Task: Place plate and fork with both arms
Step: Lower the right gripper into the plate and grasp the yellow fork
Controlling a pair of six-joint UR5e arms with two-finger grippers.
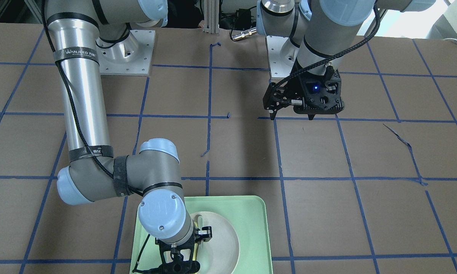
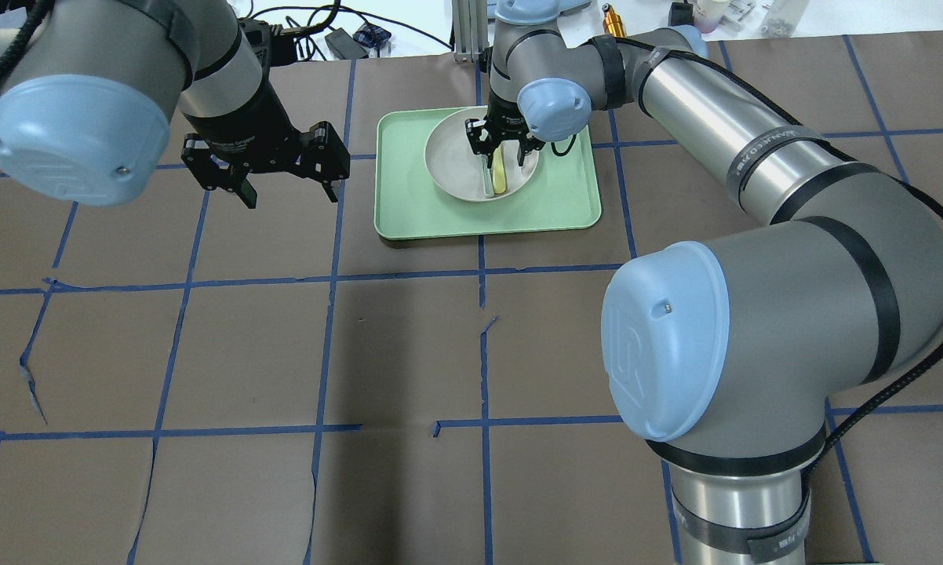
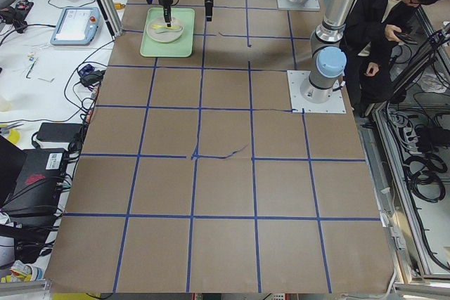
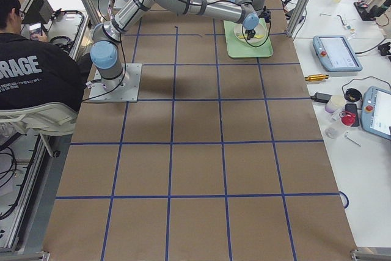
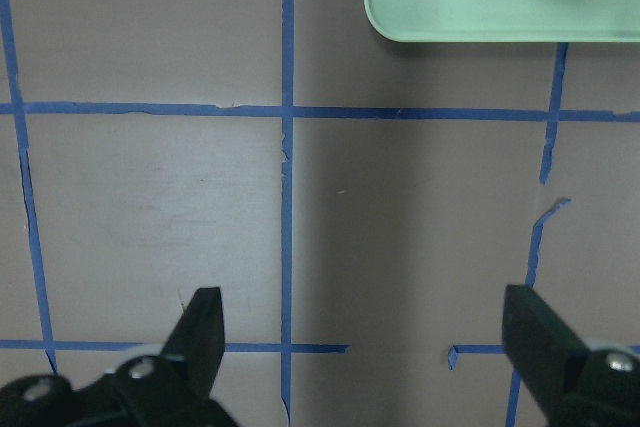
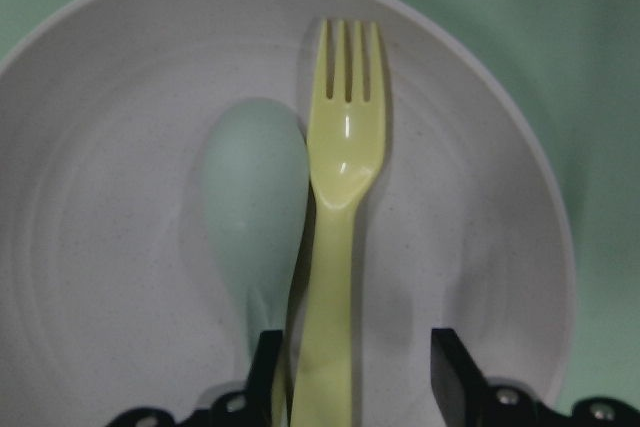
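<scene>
Fork (image 6: 340, 247) lies in plate (image 6: 120, 247); strap (image 1: 76, 55) on right arm (image 1: 82, 106) reads WANJEED.

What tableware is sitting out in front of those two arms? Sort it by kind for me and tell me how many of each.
green tray: 1
white plate: 1
yellow fork: 1
pale teal spoon: 1
Total: 4 (the fork and spoon lie side by side in the plate, which sits on the tray)

On the brown table (image 2: 244, 353), gridded with blue tape lines (image 1: 327, 179): a pale green tray (image 2: 440, 220) near the far edge, two bolted metal base plates (image 1: 137, 62) at the robot's side.
</scene>
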